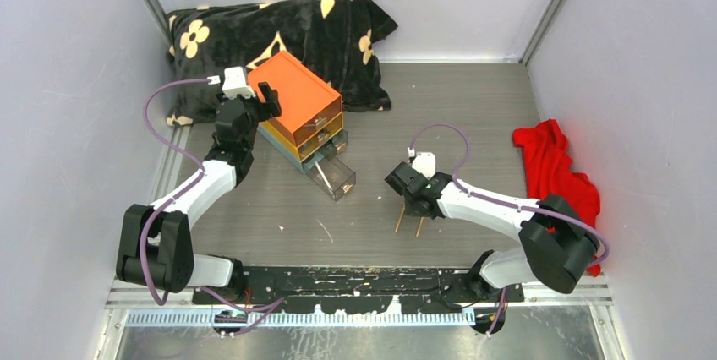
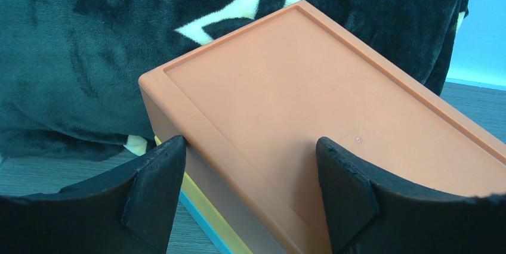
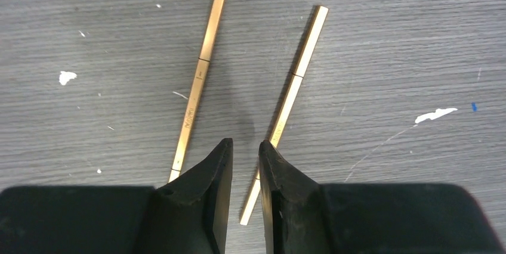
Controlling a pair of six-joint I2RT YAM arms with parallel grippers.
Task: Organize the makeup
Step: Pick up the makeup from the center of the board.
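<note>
Two thin tan brushes lie side by side on the table in the right wrist view, the left one (image 3: 198,78) and the right one (image 3: 290,96). In the top view they show as two short sticks (image 1: 408,223) just in front of my right gripper (image 1: 412,206). My right gripper (image 3: 244,146) hangs over them with its jaws a narrow gap apart. The right brush's near end shows in that gap, still flat on the table. My left gripper (image 1: 267,98) is wide open at the orange-topped drawer box (image 1: 294,90). In the left wrist view it (image 2: 250,146) straddles the box's long top edge (image 2: 286,123). Another thin item is in the open bottom drawer.
The box's clear bottom drawer (image 1: 336,176) is pulled out toward the table's middle, with a thin item inside. A black flower-print blanket (image 1: 254,26) lies behind the box. A red cloth (image 1: 554,161) lies at the right wall.
</note>
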